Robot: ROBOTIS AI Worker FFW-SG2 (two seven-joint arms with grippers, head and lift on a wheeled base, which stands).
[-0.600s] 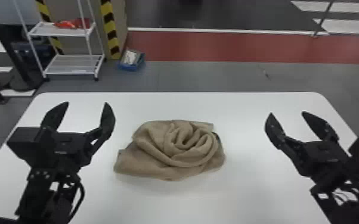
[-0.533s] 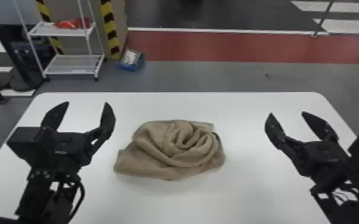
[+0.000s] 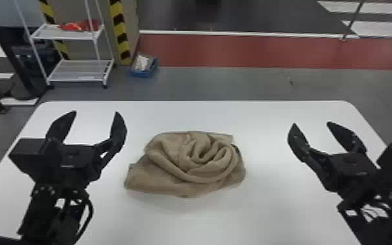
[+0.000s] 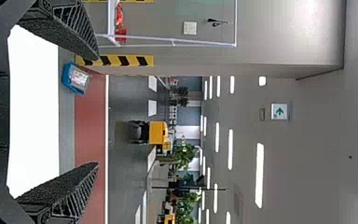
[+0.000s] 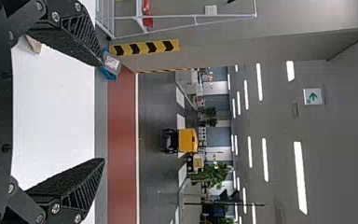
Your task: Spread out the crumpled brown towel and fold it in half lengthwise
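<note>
Have yet to spread or fold crumpled brown towel point(image 3: 185, 166). Hold left gripper point(image 3: 96, 112) and right gripper point(image 3: 311, 123) agape, empty

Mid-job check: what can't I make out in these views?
Head view: inner layers of the brown towel, hidden by its own folds.
Head view: dark patch at the towel's right edge, too small to identify.
Head view: near edge of the table, cut off by the bottom.
</note>
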